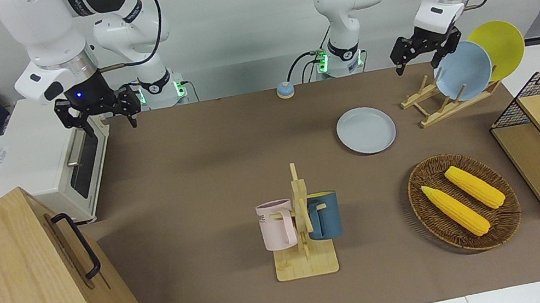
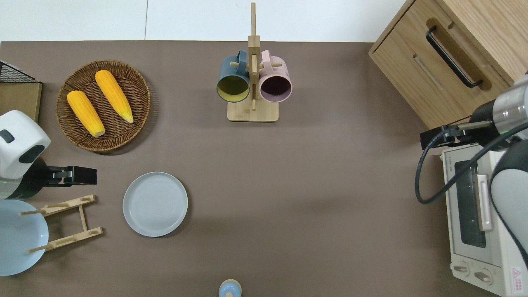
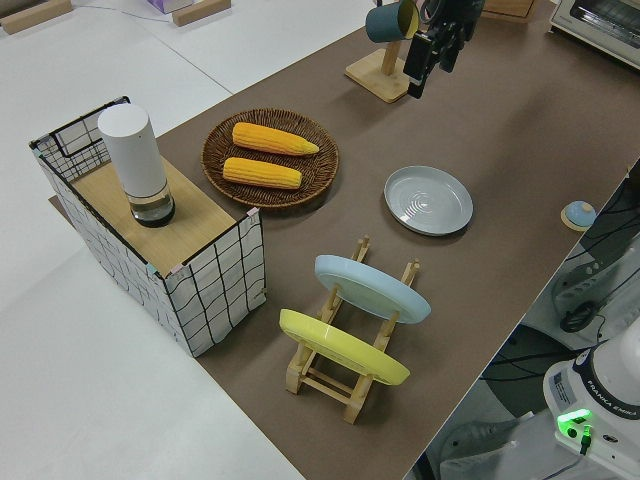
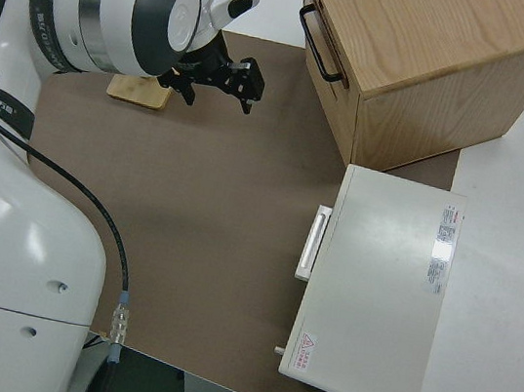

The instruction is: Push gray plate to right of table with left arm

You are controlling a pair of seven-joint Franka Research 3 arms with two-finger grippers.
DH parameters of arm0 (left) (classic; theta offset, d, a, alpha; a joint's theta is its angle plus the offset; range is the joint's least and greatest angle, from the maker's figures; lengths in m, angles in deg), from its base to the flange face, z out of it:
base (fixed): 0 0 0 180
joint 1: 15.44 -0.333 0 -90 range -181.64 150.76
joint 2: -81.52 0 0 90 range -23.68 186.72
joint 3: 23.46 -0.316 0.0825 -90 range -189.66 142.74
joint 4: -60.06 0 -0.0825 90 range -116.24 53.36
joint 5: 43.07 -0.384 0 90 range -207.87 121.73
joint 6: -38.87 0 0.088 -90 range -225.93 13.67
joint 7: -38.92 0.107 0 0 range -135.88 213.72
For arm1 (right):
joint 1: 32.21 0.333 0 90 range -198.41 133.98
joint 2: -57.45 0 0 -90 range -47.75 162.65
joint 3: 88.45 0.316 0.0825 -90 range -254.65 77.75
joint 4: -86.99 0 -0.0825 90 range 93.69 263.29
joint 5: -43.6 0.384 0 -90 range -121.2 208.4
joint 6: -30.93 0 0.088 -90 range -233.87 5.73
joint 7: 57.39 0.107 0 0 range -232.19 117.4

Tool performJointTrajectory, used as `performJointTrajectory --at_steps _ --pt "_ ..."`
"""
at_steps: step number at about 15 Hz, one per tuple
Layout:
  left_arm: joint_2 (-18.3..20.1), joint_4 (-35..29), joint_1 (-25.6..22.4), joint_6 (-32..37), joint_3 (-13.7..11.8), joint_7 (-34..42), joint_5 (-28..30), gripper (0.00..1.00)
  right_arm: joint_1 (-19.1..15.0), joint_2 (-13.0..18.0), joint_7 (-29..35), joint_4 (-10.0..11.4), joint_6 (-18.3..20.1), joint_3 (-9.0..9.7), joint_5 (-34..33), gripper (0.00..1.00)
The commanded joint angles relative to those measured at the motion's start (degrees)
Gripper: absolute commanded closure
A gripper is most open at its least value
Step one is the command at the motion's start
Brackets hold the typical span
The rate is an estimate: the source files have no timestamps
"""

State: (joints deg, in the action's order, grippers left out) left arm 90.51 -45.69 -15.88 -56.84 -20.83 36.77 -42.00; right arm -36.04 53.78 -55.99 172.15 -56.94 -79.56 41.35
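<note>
The gray plate [image 2: 155,204] is seen lying flat on the brown desk [image 2: 313,198], toward the left arm's end, just beside the wooden plate rack [image 2: 66,222] and nearer to the robots than the corn basket [image 2: 103,106]. The left claw [image 2: 76,175] is held in the air with its fingers spread and nothing between them, over bare desk between rack and basket. From it the plate lies toward the right arm's end, so a push that way is judged to need the claw lowered at the rim facing the rack. The right arm is parked, its claw [image 1: 99,110] likewise spread.
</note>
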Motion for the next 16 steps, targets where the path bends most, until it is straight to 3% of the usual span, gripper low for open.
performJointTrajectory --at_steps 1,10,16 --pt "0.07 0.46 -0.17 -0.17 0.09 -0.23 -0.99 0.0 -0.04 0.33 0.18 -0.08 0.59 -0.01 0.4 0.017" --pt "2.26 -2.7 -0.52 0.53 -0.35 0.39 -0.46 0.0 -0.04 0.33 0.18 -0.08 0.59 -0.01 0.4 0.017" --pt "5.95 -11.3 -0.35 -4.47 -0.35 0.48 -0.37 0.0 -0.04 0.33 0.18 -0.08 0.59 -0.01 0.4 0.017"
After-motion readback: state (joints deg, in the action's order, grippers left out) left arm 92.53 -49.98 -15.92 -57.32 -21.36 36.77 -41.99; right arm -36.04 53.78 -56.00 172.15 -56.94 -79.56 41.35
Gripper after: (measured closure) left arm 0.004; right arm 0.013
